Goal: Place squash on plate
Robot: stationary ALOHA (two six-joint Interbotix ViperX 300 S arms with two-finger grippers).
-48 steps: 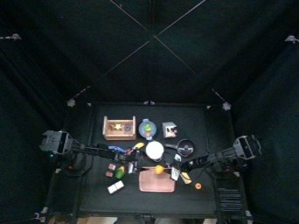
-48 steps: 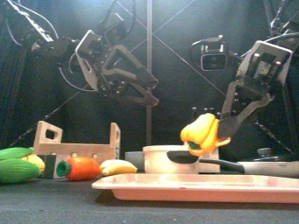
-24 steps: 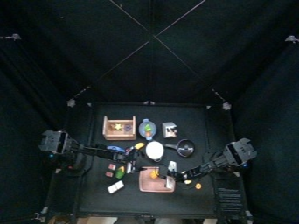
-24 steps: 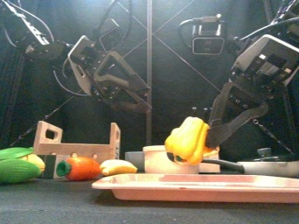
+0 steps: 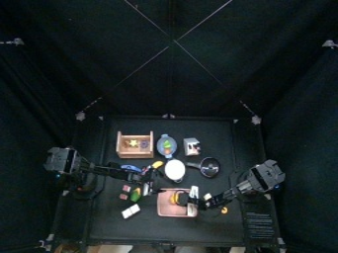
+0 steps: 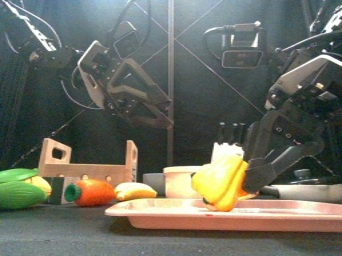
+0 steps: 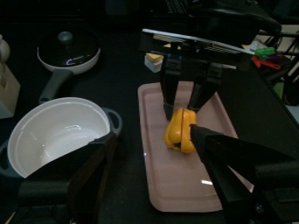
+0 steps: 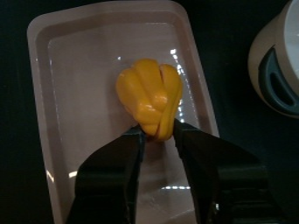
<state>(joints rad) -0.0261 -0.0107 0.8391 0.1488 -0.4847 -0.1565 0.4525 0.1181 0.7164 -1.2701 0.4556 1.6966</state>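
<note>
Yellow squash (image 8: pixel 151 96) on plate (image 8: pixel 70 105), long axis in line with right gripper (image 8: pixel 156 133); jaws spread, straddling near end. Left gripper (image 7: pixel 152 166) idle, spread.

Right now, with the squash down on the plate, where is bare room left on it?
Bare plate lies on both long sides of the squash and at the far end. The right gripper crowds the near end. The white pot borders one long side.
</note>
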